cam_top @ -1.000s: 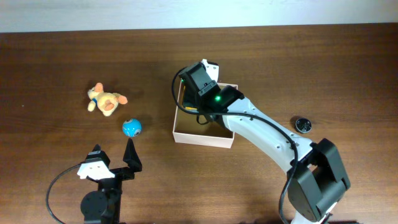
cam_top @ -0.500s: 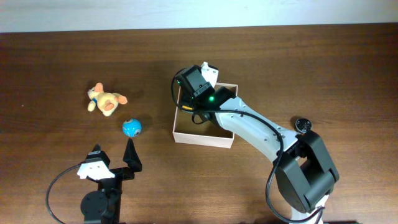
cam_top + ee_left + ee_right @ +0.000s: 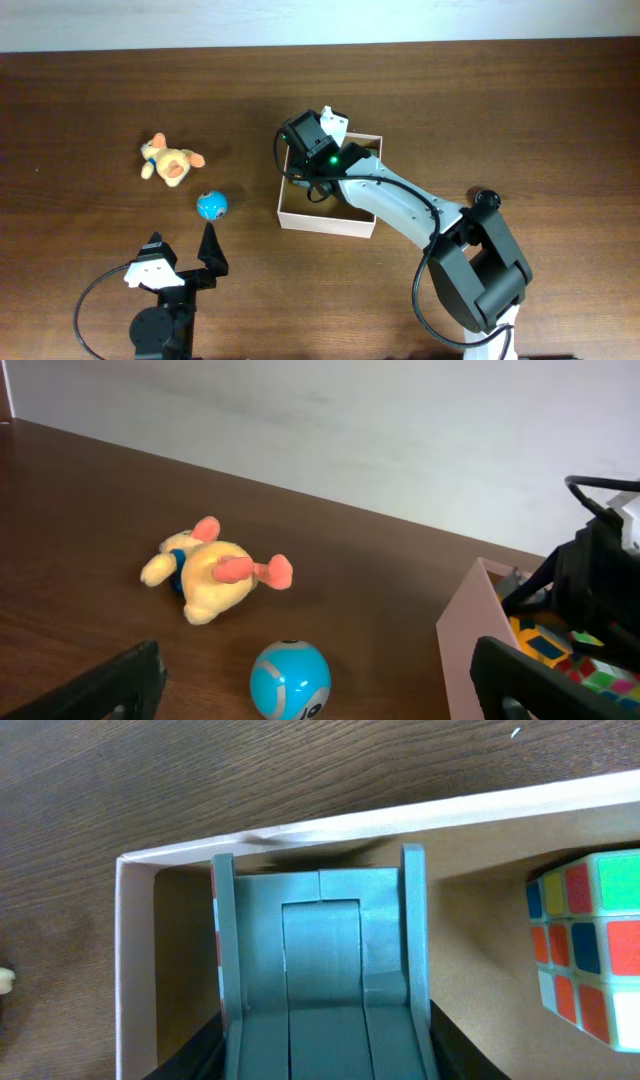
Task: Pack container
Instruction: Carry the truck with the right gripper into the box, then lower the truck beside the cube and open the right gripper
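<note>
Seemingly, grey block [image 3: 322, 950] hiding right gripper [image 3: 322, 1025] fingers.

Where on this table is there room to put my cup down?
The table is bare along the far edge by the wall and right of the black disc. It is crowded on the left, where plush toy, blue ball and left gripper cluster, and inside the container, with the cube and the right gripper holding a grey piece.

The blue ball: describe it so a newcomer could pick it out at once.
Find the white-walled container at the centre. Left of it lie two toys, and the ball is the one nearer the robot: smooth, round, bright blue, unlike the yellow plush.
</note>
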`<state>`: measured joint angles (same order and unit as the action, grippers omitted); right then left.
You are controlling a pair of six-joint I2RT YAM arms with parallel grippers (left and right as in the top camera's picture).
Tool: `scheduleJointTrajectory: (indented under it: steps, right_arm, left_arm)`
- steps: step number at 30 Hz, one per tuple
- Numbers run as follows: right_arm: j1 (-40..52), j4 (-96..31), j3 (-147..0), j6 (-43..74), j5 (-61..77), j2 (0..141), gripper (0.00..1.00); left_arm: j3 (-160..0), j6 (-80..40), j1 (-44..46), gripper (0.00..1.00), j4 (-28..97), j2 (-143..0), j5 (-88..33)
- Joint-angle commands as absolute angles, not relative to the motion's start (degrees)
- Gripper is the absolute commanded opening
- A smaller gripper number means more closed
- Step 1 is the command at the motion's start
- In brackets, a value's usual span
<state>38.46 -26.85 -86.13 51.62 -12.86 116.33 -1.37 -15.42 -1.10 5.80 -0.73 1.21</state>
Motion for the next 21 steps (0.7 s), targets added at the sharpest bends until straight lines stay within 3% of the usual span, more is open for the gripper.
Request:
scheduleJointTrajectory:
  steps: [1,8,21]
  right_arm:
    - [39.0,-25.8,-87.4,51.5,-13.9,117.4,0.42]
    - [39.0,-24.4,-87.4,49.5,-13.6,117.8,0.52]
    - [39.0,-24.5,-87.5,44.7,-10.8,116.7,0.53]
  left_arm:
    - [-1.0,-14.5,-1.4,0.99,5.6,-0.3,0.4]
    - [-1.0,-14.5,-1.4,0.99,5.6,-0.3,0.4]
    - [-1.0,-14.5,-1.4,0.99,5.6,-0.3,0.4]
